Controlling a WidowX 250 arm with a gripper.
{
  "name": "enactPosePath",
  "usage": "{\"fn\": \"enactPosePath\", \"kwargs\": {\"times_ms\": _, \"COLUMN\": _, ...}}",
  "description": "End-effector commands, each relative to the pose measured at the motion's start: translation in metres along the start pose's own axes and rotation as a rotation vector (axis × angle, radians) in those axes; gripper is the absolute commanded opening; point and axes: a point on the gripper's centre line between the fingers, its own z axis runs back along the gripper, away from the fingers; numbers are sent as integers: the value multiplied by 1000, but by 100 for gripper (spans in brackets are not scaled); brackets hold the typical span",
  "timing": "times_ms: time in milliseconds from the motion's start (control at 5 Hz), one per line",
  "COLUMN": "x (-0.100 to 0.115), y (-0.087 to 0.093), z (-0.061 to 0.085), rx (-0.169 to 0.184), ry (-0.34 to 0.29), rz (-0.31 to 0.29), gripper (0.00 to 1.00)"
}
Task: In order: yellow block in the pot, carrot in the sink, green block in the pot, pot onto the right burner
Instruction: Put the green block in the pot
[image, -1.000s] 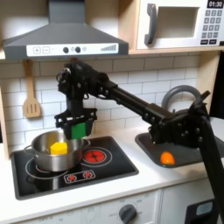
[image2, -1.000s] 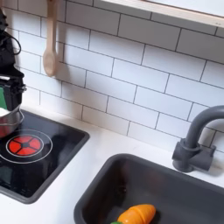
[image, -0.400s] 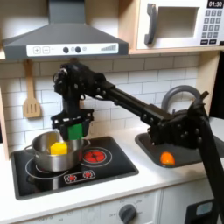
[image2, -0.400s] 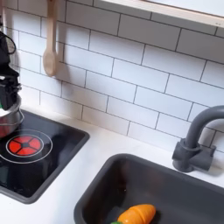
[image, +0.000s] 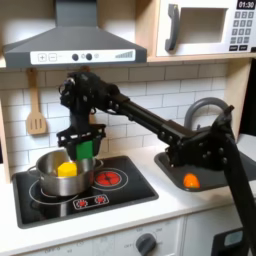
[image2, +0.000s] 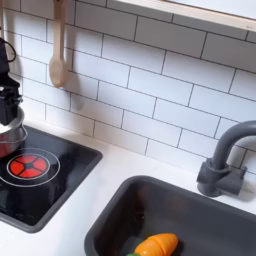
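In the first exterior view the shiny pot (image: 52, 176) stands on the stove's left burner, with the yellow block (image: 67, 169) inside it. My gripper (image: 84, 148) hangs just above the pot's right rim, shut on the green block (image: 88, 148). The carrot (image: 190, 181) lies in the dark sink (image: 225, 172) at the first exterior view's right. In the second exterior view the carrot (image2: 155, 245) rests on the floor of the sink (image2: 205, 210), and the gripper (image2: 8, 100) shows at the left edge above a sliver of the pot (image2: 10, 133).
The red-ringed right burner (image: 108, 178) (image2: 27, 165) is bare on the black stovetop. A wooden spoon (image2: 57, 48) hangs on the tiled wall. The dark arched faucet (image2: 225, 160) stands behind the sink. A range hood (image: 70, 45) hangs above the stove.
The gripper with the green block has shifted a little to the left, closer over the pot. The pot, the yellow block and the carrot have stayed put.
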Motion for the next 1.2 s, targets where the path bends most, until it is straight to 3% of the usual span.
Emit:
{"fn": "enactPosePath", "kwargs": {"times_ms": 0, "x": 4, "y": 3, "z": -9, "rx": -5, "ry": 17, "rz": 3, "gripper": 0}}
{"fn": "enactPosePath", "kwargs": {"times_ms": 600, "x": 3, "y": -2, "z": -11, "rx": -8, "ry": 16, "rz": -11, "gripper": 0}}
{"fn": "enactPosePath", "kwargs": {"times_ms": 1000, "x": 4, "y": 6, "z": -16, "rx": -6, "ry": 25, "rz": 5, "gripper": 0}}
